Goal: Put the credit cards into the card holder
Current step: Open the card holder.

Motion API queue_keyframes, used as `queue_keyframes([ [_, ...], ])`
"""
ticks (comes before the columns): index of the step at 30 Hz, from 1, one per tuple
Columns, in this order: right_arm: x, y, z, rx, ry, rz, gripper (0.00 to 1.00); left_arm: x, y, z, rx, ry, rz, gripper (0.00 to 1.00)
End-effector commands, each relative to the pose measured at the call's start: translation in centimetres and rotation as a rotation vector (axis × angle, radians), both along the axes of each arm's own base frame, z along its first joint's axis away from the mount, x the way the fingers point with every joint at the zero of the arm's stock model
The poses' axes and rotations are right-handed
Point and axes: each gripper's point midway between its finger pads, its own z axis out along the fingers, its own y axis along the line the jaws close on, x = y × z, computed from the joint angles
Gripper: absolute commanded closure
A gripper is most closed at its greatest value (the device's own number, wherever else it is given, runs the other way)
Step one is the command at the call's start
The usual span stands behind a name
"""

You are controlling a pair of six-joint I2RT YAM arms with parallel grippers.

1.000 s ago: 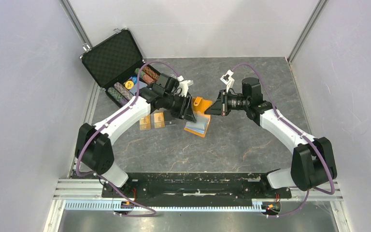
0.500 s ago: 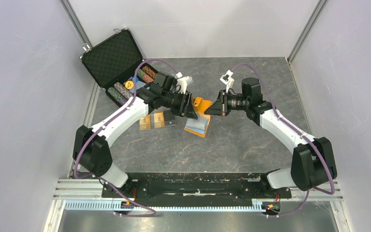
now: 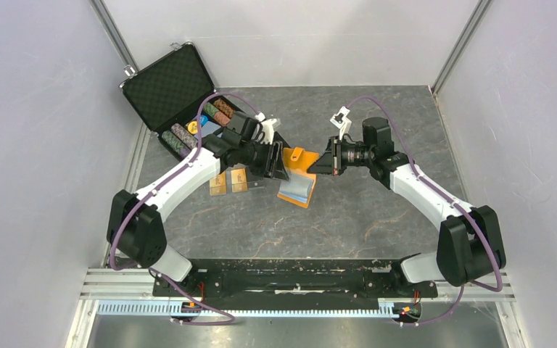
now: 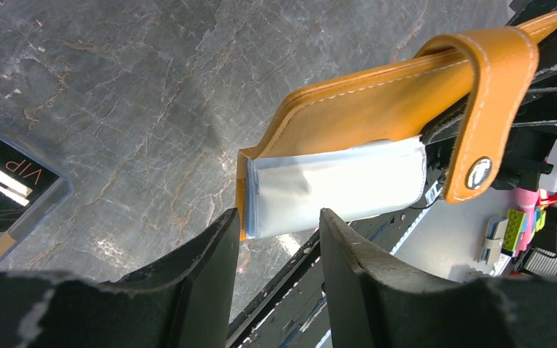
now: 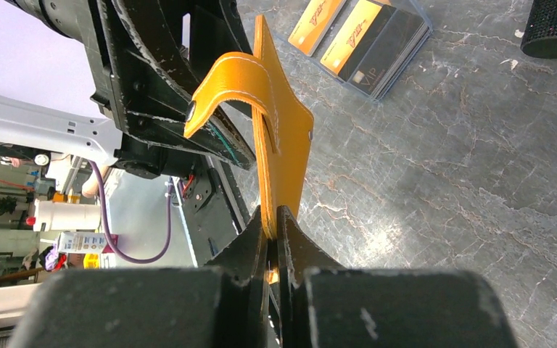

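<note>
Top external view: the left gripper [image 3: 278, 161] has drawn back slightly toward the table's [image 3: 377, 217] left edge since a second ago, and it now sits just beside the card holder [image 3: 297, 185]; the right gripper [image 3: 319, 165] and holder have not moved. Left jaws are partly spread with nothing between them, the holder's light blue sleeve just past the tips, while the right jaws are pressed tight on the orange flap, holding the holder tilted up at mid-table. Credit cards [image 3: 229, 180] lie flat to its left, near the chip case [image 3: 178, 98].
</note>
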Motion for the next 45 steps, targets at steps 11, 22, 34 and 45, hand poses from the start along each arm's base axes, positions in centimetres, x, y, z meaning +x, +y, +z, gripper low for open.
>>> queue_keyframes([
  [11,-0.1,0.0,0.3,0.004,-0.016,0.004,1.00,-0.8,-1.6,-0.3,-0.086,0.059,-0.041,0.57],
  [22,-0.3,-0.1,-0.3,-0.005,-0.012,0.006,1.00,-0.2,-2.0,2.5,-0.169,0.026,-0.024,0.66],
  [34,-0.7,0.0,-0.9,0.004,0.058,0.002,1.00,1.9,-1.6,5.1,-0.472,0.060,0.074,0.58],
  [45,-1.2,0.4,-1.2,0.067,0.212,-0.028,1.00,3.3,-2.8,7.2,-0.662,0.059,0.083,0.51],
])
